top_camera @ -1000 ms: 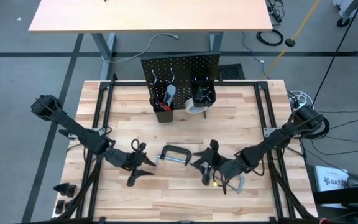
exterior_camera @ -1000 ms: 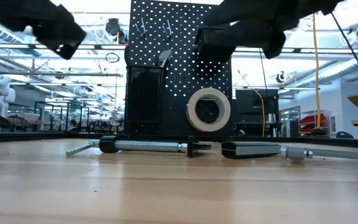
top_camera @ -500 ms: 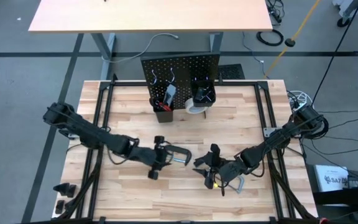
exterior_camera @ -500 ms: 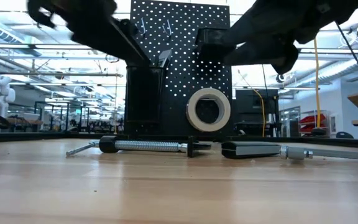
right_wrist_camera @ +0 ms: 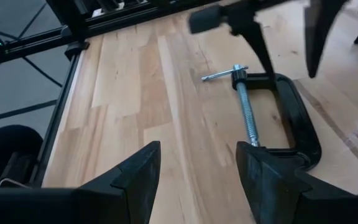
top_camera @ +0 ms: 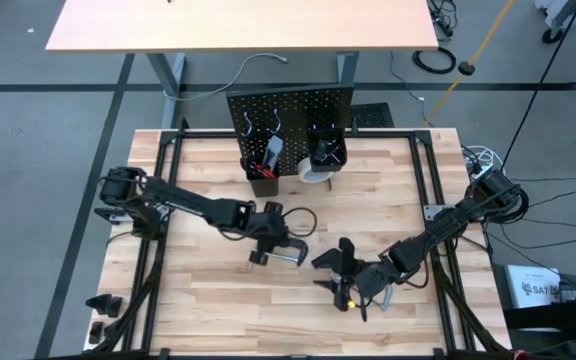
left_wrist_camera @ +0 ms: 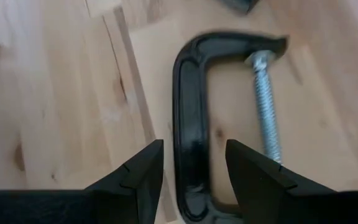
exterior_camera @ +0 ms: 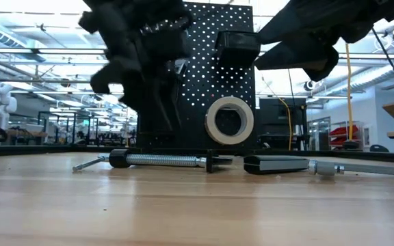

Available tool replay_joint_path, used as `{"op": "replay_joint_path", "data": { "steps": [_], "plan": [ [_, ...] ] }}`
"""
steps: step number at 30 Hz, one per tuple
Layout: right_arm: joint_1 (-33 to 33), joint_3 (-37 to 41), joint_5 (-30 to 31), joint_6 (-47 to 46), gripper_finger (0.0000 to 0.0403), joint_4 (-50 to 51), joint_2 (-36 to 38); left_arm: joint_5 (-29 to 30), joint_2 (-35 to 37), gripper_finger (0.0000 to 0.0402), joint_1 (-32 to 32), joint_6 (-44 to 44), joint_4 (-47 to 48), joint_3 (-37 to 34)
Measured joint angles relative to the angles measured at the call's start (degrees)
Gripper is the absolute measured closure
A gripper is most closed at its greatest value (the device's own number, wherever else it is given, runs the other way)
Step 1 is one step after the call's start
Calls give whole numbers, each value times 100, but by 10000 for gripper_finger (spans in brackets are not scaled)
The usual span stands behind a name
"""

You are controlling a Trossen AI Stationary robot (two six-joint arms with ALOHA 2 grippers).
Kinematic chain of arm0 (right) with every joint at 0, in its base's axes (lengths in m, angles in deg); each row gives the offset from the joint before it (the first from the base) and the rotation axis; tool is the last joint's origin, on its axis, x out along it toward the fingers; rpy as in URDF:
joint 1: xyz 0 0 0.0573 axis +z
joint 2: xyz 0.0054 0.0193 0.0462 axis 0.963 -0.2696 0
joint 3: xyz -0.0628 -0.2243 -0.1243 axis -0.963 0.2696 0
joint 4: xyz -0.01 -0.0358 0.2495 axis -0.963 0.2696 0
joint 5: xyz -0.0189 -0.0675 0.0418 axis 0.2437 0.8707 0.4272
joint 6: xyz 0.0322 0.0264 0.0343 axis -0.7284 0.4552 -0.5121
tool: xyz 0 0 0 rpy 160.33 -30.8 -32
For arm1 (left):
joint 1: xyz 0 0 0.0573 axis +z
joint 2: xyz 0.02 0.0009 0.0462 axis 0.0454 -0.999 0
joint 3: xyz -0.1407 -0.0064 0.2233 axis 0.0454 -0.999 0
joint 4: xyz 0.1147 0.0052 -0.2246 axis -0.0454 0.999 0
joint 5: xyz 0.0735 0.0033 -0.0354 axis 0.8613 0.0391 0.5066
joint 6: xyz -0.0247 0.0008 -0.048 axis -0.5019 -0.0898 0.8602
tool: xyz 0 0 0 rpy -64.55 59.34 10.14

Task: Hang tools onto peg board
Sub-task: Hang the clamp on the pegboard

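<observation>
The black C-clamp (top_camera: 288, 250) lies flat on the table's middle, screw (exterior_camera: 163, 160) toward the near side. My left gripper (top_camera: 271, 238) hovers open above it, pointing steeply down. Its fingers (left_wrist_camera: 148, 168) stand on either side of the clamp's curved back (left_wrist_camera: 188, 124) without touching. My right gripper (top_camera: 330, 262) hangs open just right of the clamp (right_wrist_camera: 284, 118) and holds nothing. The grey bar clamp (top_camera: 386, 295) lies under the right arm. The peg board (top_camera: 290, 110) stands upright at the far edge, with the white tape roll (exterior_camera: 230, 120) hanging on its front.
Two black bins (top_camera: 260, 180) hang on the peg board's front; red-handled tools stand in the left one. A black frame rail (right_wrist_camera: 73, 43) runs along the table's sides. Bare wood lies left of the C-clamp and along the near edge.
My left gripper has swept from the near left part of the table toward the right, to a place over the C-clamp. It has rolled and tipped downward on the way and stayed open. The C-clamp has not moved.
</observation>
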Motion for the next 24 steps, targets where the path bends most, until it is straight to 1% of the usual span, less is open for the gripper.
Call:
{"op": "replay_joint_path", "data": {
  "steps": [2,5,15,19,24],
  "plan": [
    [23,0,0,16,200,0,0,-133,-112,224,107,-62,-7,0],
    [21,0,-17,19,200,27,0,-525,-259,224,217,-111,-20,0],
    [19,0,-5,84,200,125,0,-685,-591,224,472,6,-20,0],
    [19,0,8,96,200,120,0,-981,-721,224,531,15,-16,0],
    [19,0,11,108,200,114,0,-1035,-750,225,535,115,9,2]
  ]
}}
